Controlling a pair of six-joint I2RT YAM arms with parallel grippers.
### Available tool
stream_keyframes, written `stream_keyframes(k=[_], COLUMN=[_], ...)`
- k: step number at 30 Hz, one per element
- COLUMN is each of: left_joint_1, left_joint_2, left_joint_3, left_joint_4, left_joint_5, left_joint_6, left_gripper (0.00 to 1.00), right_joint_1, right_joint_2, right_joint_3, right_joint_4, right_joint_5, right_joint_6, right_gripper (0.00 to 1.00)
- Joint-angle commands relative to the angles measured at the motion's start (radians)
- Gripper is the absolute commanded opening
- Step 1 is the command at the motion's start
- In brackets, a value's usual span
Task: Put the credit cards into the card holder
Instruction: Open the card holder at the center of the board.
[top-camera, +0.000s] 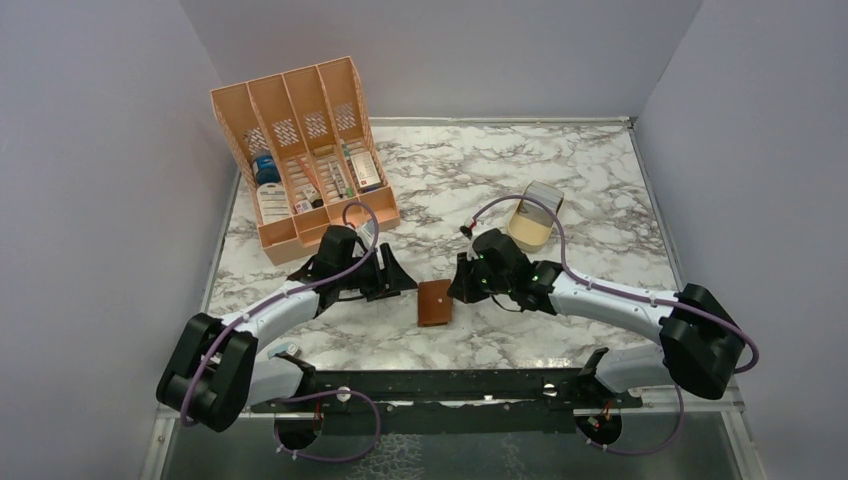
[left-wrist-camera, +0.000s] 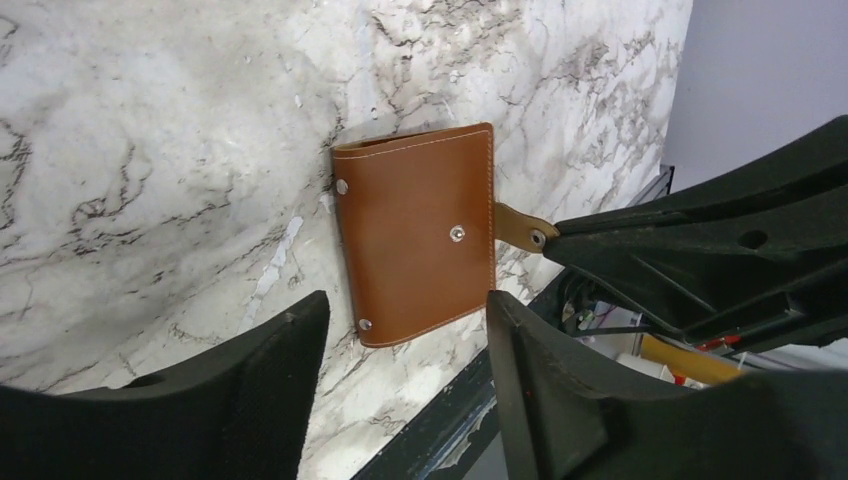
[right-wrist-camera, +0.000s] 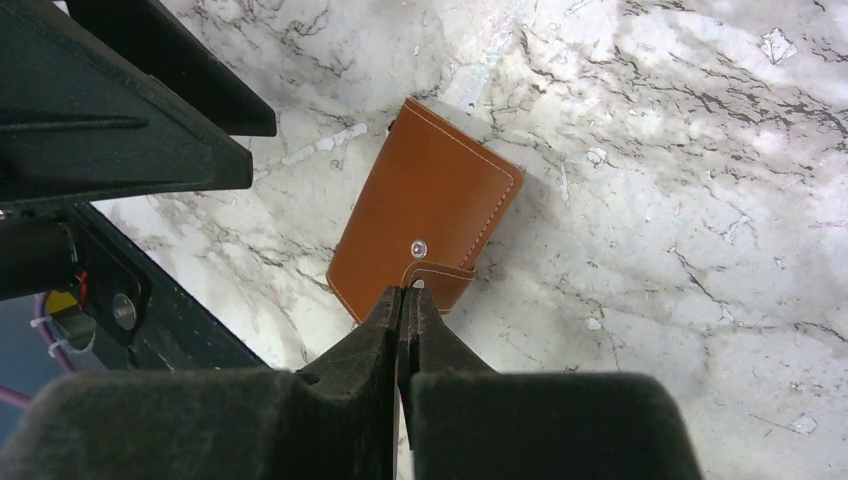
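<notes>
- Closest in, the card holder (top-camera: 434, 303) is held shut above the counter (top-camera: 600, 180), between both claws.
- The right claw (right-wrist-camera: 403, 292) is pinching closed on its unfastened snap tab.
- The left claw (left-wrist-camera: 405, 305) is hovering open just beside it, gripping nothing.
- Farther back, the credit cards (top-camera: 541, 198) are standing in a wooden stand (top-camera: 530, 232).
- The orange organiser (top-camera: 300, 150) is sitting far left.

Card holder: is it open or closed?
The card holder is folded shut, held up off the table; its snap tab hangs unfastened, pinched by the right tool.
</notes>
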Motion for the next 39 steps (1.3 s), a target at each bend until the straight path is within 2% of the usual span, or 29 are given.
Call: stream_keyframes(k=[1, 11, 29, 33, 39], left_joint_1=[-0.003, -0.003, -0.002, 0.005, 0.006], left_joint_2=[-0.017, -0.079, -0.092, -0.105, -0.109], left_joint_3=[0.033, 0.095, 0.145, 0.160, 0.155], left_joint_4=[-0.059, -0.209, -0.331, -0.373, -0.376], left_joint_5=[-0.054, -0.156, -0.266, -0.298, -0.296], left_joint_6=[0.040, 0.097, 0.105, 0.110, 0.112], left_gripper=[0.63, 0.66, 0.65, 0.65, 0.65], right_joint_1=[0.007, 0.007, 0.007, 0.007, 0.007], right_joint_2=[-0.028, -0.017, 0.088, 0.104, 0.082], right_joint_3=[0.001, 0.021, 0.072, 0.067, 0.034], right_joint_4=[0.027, 0.189, 0.336, 0.330, 0.185], right_joint_5=[-0.009, -0.197, -0.296, -0.288, -0.149], right_joint_6=[0.022, 0.083, 0.146, 0.144, 0.095], right_gripper=[0.01, 0.01, 0.01, 0.01, 0.01])
